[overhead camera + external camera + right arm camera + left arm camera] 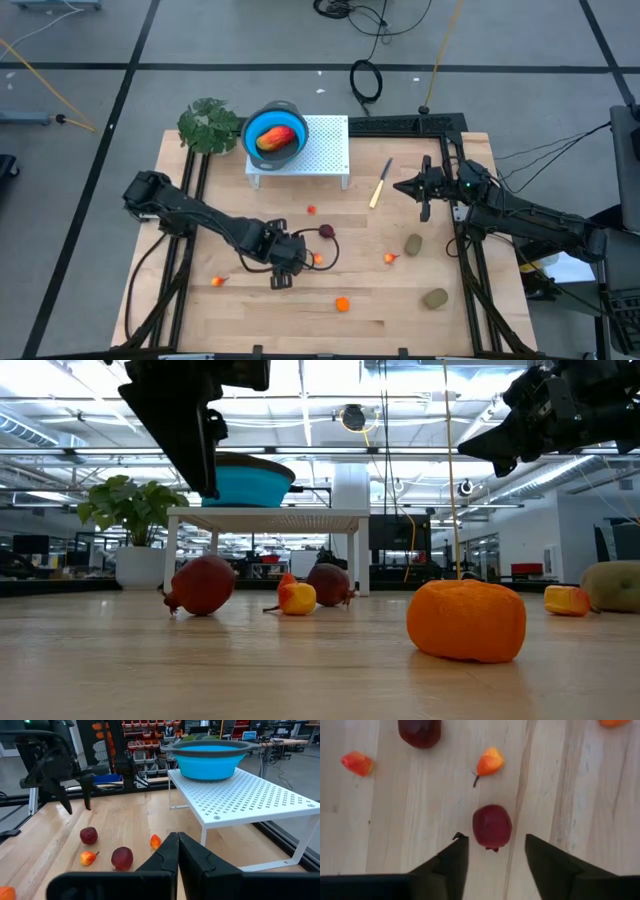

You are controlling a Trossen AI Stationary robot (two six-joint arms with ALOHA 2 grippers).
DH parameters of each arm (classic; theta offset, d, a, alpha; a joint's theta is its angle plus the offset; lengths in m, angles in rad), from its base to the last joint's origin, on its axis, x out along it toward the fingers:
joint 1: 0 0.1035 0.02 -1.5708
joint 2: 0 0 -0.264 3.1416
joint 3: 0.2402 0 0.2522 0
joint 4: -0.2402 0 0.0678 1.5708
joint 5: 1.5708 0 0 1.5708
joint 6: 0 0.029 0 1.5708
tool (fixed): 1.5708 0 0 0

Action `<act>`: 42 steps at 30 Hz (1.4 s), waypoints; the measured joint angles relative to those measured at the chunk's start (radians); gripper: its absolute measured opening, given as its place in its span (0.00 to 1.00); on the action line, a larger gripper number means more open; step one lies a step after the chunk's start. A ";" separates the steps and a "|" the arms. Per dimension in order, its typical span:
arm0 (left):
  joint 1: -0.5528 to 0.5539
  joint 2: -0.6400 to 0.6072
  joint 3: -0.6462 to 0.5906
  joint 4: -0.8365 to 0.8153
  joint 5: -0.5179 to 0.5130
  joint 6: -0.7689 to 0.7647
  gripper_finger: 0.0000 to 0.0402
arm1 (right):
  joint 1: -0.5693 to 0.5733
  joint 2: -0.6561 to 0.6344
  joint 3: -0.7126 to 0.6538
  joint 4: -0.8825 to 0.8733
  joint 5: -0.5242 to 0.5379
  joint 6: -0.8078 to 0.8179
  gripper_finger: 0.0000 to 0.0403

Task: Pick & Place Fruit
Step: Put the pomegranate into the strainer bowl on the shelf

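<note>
The table [400, 310] is smooth pale wood planks with long straight grain. On it lie small toy fruit. A round dark red ball [491, 826] with a tiny stem sits on the wood right below the left gripper [495, 851], between its two dark fingers [455, 862]. The fingers stand partly apart and hold nothing (the ball looks free, not pinched). A little past the ball lies a pear-shaped orange-yellow bit [489, 762] with a thin stalk, then another dark red ball [420, 731]. A bumpy orange ball [467, 619] sits nearer the table's front edge. Behind, a blue bowl [273, 133] stands on a white rack [325, 145] full of little holes. No writing can be read. The right gripper [177, 851] waits shut, holding nothing, above the far right side of the table.
</note>
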 joint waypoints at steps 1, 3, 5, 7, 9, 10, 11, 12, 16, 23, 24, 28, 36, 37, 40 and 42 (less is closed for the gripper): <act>0.000 0.003 0.000 0.005 -0.001 0.000 0.54 | 0.000 0.000 0.000 -0.002 0.000 0.000 0.00; 0.000 0.014 0.001 0.010 -0.005 0.000 0.60 | 0.000 0.000 0.000 -0.001 0.000 0.000 0.00; 0.000 0.024 0.000 0.013 -0.007 -0.008 0.66 | 0.000 0.000 0.000 -0.002 0.000 0.000 0.00; 0.000 0.031 0.000 0.030 -0.009 -0.020 0.72 | 0.000 0.000 0.000 -0.005 0.000 0.000 0.00; 0.000 0.040 0.000 0.041 -0.009 -0.004 0.76 | 0.000 0.000 0.000 -0.006 0.000 0.000 0.00; 0.000 0.043 0.000 0.048 -0.009 0.006 0.79 | 0.000 0.000 0.000 -0.008 0.000 0.000 0.00; 0.000 0.044 0.000 0.050 -0.016 0.017 0.81 | 0.000 0.000 0.000 -0.012 0.000 0.000 0.00; 0.000 0.045 0.000 0.051 -0.026 0.027 0.82 | 0.000 0.000 0.000 -0.013 0.000 0.000 0.00; 0.000 0.045 -0.002 0.058 -0.035 0.052 0.86 | 0.000 0.000 0.000 -0.023 0.000 0.000 0.00; 0.001 0.045 -0.066 0.125 -0.027 0.056 0.87 | 0.000 0.000 0.000 -0.027 0.000 0.000 0.00; 0.001 0.045 -0.079 0.141 -0.028 0.056 0.87 | 0.000 0.000 0.000 -0.027 0.000 0.000 0.00; 0.001 0.045 -0.120 0.182 -0.047 0.056 0.87 | 0.000 0.000 0.000 -0.026 0.000 0.000 0.00; 0.002 0.045 -0.196 0.295 -0.073 0.055 0.87 | 0.000 0.000 0.000 -0.027 0.000 0.000 0.00; 0.002 0.045 -0.201 0.297 -0.081 0.055 0.87 | 0.000 0.000 0.000 -0.027 0.000 -0.001 0.00; 0.002 0.044 -0.215 0.301 -0.079 0.055 0.87 | 0.000 0.000 0.000 -0.027 0.000 -0.019 0.00; 0.002 0.047 -0.227 0.299 -0.075 0.056 0.87 | 0.000 0.000 0.000 -0.027 0.000 -0.021 0.00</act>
